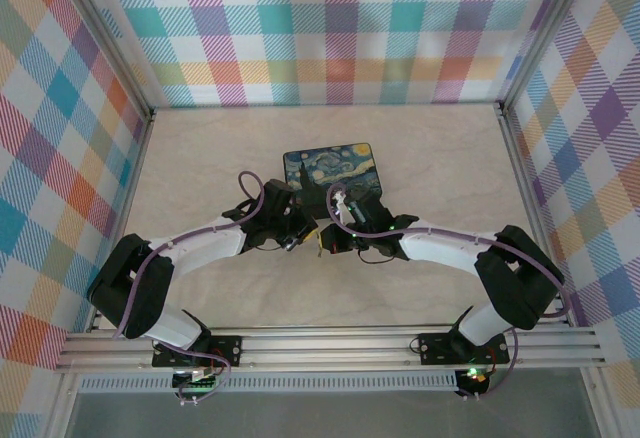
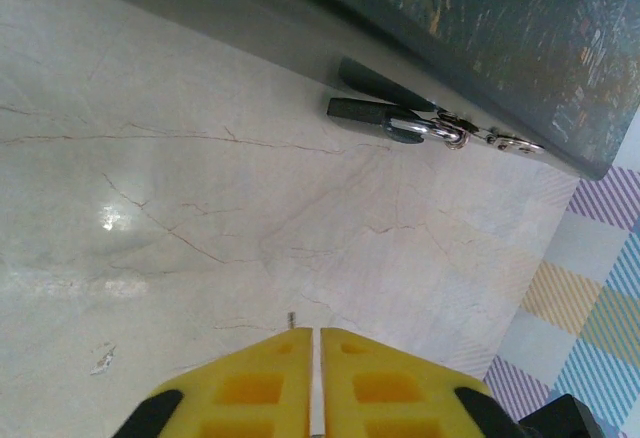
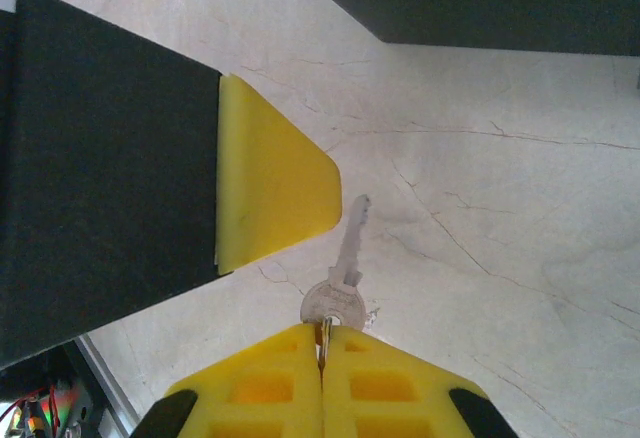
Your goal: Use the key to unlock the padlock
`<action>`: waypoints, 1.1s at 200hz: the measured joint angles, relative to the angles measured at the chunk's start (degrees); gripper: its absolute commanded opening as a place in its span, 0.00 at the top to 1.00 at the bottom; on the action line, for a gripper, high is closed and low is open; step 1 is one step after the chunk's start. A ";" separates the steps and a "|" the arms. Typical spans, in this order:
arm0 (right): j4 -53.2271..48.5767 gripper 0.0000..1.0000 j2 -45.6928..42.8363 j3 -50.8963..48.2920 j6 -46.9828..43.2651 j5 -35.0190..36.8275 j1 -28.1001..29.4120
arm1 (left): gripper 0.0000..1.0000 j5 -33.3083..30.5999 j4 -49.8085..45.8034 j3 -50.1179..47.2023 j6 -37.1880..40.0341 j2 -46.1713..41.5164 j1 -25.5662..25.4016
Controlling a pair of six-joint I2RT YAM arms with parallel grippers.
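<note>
Bright even light, soft shadows, table glare

Small dark padlock hooked on the box's hasp; silvery key, bow in the right hand, blade outward.

Top external: set high behind the near edge of the table, faced down over all of it.
Left wrist: held low, faced past the left gripper at the starry-night box.
Right wrist: held close over the table, behind the right gripper.
Shared: table surface beside the box.
</note>
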 measured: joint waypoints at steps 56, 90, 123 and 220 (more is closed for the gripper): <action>0.13 0.93 0.04 -0.02 0.02 -0.48 -0.68 | 1.00 -0.26 -0.57 0.02 0.66 0.00 0.00; 0.87 0.93 -0.04 -0.55 0.02 -1.46 -1.62 | 0.67 -0.68 -1.92 0.04 1.70 -0.09 0.00; 1.11 0.93 -0.42 -1.18 -0.07 -2.69 -2.16 | 0.57 -0.66 -3.06 0.09 1.73 -1.46 0.22; 6.38 0.93 -1.90 -2.49 -0.04 -9.27 -2.25 | 0.65 1.51 1.36 -0.68 -2.80 -1.68 0.44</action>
